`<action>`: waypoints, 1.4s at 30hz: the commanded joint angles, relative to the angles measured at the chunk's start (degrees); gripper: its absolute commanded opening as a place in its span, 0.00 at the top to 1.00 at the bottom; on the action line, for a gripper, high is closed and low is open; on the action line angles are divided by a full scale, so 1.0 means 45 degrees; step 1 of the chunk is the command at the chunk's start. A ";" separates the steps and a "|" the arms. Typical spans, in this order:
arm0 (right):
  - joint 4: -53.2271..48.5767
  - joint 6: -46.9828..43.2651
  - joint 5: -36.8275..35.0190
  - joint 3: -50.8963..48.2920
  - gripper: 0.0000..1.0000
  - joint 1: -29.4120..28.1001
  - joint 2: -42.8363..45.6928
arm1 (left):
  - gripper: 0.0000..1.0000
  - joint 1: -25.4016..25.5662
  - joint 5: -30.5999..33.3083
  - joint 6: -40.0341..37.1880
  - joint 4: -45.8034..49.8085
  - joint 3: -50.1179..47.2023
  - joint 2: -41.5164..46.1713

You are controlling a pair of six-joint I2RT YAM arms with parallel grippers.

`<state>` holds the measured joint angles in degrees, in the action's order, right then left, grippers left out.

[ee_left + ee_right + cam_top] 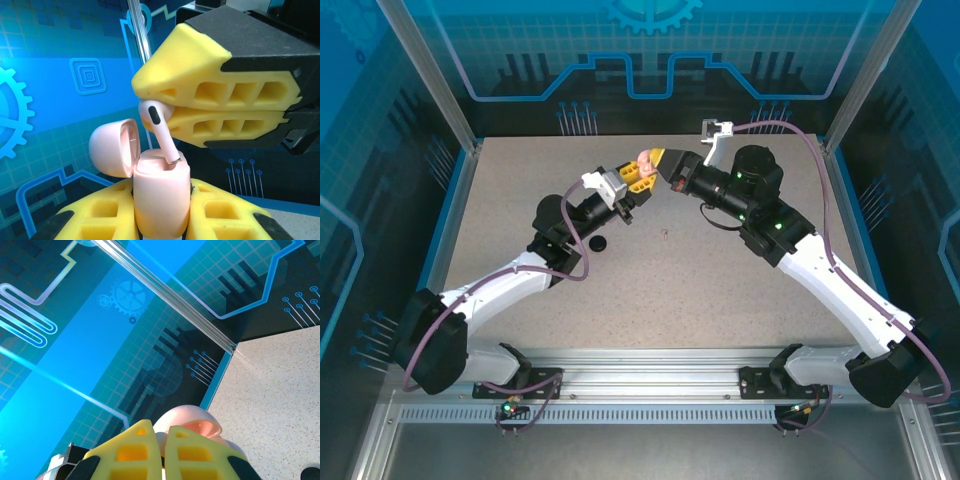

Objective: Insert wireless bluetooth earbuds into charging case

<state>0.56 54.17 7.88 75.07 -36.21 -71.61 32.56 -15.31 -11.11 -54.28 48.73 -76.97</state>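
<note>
Between my left gripper's (161,190) yellow fingers (95,215) a pale pink charging case (161,200) stands upright, gripped by its body. Its lid (112,147) hangs open to the left. My right gripper (145,104) reaches in from the upper right, shut on the head of a pale pink earbud (156,120). The earbud's stem tip sits just inside the case's top opening, tilted. In the top view both grippers, left (638,172) and right (658,160), meet above the table's far middle, with the case (645,160) between them. In the right wrist view the lid (192,422) shows just past my right gripper (159,435).
A small black round object (598,243) lies on the speckled table (720,290) below the left wrist, and a tiny dark piece (665,235) lies near the middle. Blue enclosure walls and metal posts (430,70) border the table.
</note>
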 commanded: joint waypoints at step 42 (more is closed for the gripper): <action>-0.1535 -0.1050 -0.0818 0.0324 0.32 -0.0138 0.0596 | 1.00 0.0163 0.1210 0.0637 -0.0596 0.0588 -0.0043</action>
<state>-3.92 50.57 5.39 74.50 -36.38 -70.37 33.34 -10.81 -9.63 -53.34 49.43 -76.95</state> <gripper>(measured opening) 0.653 0.218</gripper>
